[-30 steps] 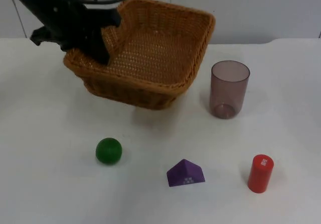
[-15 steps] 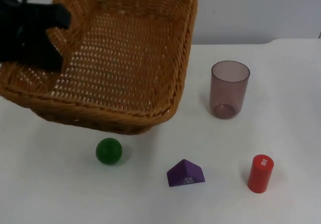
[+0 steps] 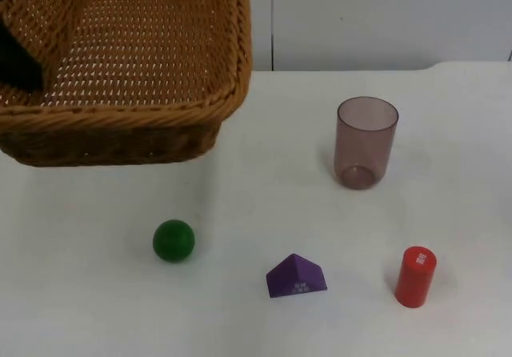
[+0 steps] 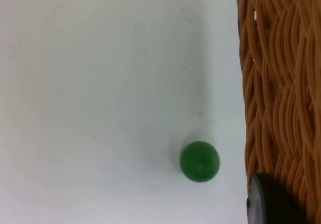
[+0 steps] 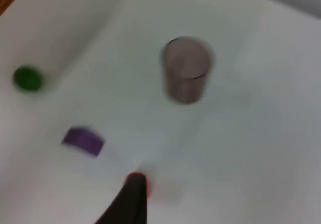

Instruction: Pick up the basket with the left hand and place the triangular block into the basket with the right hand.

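All three views look down, sharing the green ball (image 3: 174, 240).

One basket (image 3: 152, 121), one green ball (image 3: 174, 240), one purple triangular block (image 3: 296, 276), one cup (image 3: 366, 142), one red cylinder (image 3: 415, 276)

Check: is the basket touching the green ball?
Apart. In the top view, bare table separates the basket from the ball; the left wrist view also shows a gap.

You are seeing the wicker basket (image 3: 120, 69) running off the top view's upper and left edges, with the left gripper (image 3: 16, 53) showing as 1 dark sliver at its rim, grip unreadable. In the right wrist view, 1 black fingertip (image 5: 131, 204) is covering most of the red cylinder (image 5: 143, 180), while motion is blurring the purple block (image 5: 83, 139).
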